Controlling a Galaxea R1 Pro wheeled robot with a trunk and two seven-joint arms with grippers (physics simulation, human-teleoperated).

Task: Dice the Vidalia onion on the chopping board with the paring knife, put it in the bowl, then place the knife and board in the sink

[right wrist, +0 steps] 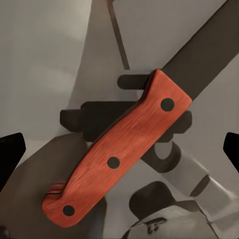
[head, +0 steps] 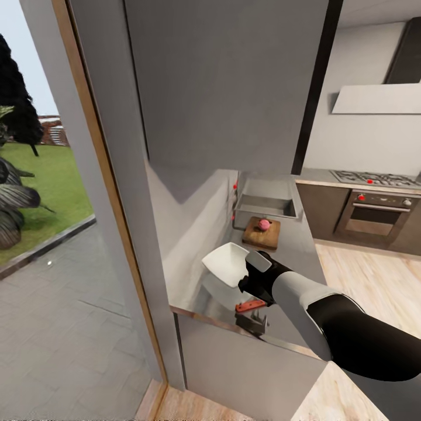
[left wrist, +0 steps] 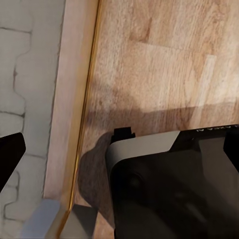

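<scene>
On the grey countertop (head: 298, 245) near its front edge lies the red-handled paring knife (head: 250, 305). My right gripper (head: 253, 297) hangs straight over it, open. In the right wrist view the red handle (right wrist: 117, 154) runs diagonally between the two fingertips (right wrist: 10, 154), apart from both, and the dark blade (right wrist: 209, 59) points away. A white bowl (head: 227, 263) stands just behind the knife. Farther back, the pinkish Vidalia onion (head: 265, 224) sits whole on the brown chopping board (head: 260, 235), in front of the grey sink (head: 266, 206). One finger (left wrist: 10, 154) of my left gripper shows above the grey paving, the other above my dark base.
A grey wall and a wood-edged door frame (head: 99, 152) stand close on the left, with a paved terrace outside. An oven (head: 374, 213) and a gas hob (head: 374, 177) are at the right, with pale wood floor (head: 356, 275) in front. My dark base (left wrist: 174, 189) is under the left wrist.
</scene>
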